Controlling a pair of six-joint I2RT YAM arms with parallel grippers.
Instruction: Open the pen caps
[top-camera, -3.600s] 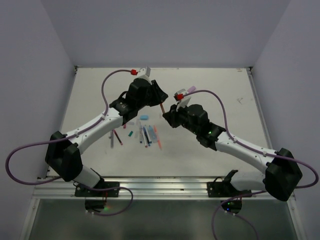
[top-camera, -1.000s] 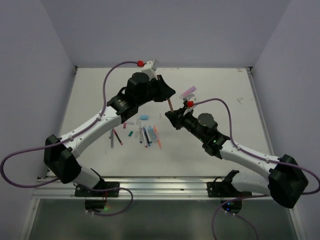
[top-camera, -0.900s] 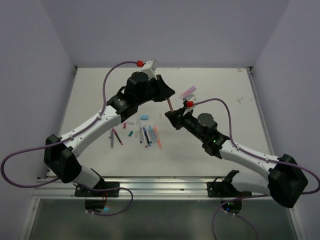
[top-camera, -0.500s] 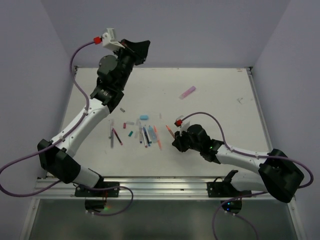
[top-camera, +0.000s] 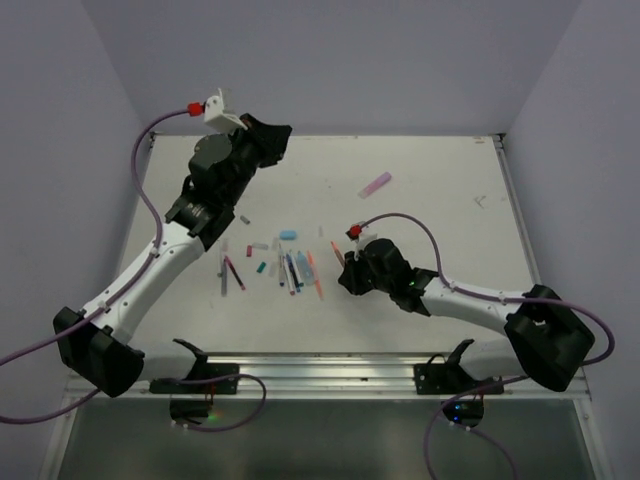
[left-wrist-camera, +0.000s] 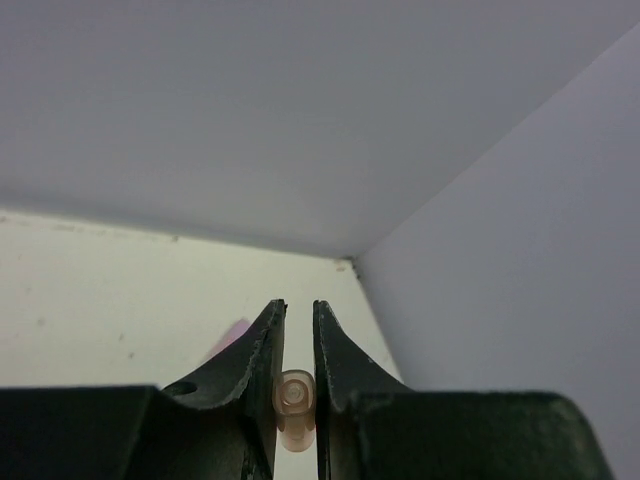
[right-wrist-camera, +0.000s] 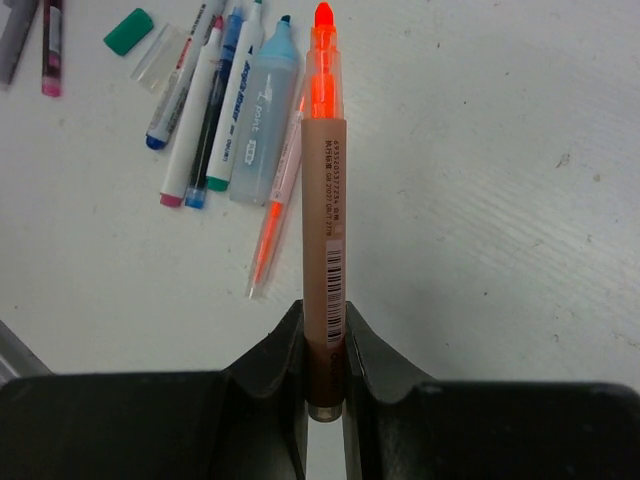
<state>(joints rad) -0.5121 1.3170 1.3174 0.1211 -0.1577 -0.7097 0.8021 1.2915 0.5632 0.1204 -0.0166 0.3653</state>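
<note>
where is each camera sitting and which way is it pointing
Top external: fixed above and behind the bases, looking down on the white table; both arms show, left gripper raised, right gripper low.
Left wrist: on the raised left arm, facing the back wall corner; its jaws pinch a small translucent peach cap.
Right wrist: looks down along its jaws at the brown-bodied orange highlighter they grip.
Shared: right wrist and top views both show that highlighter and the loose pens beside it.
</note>
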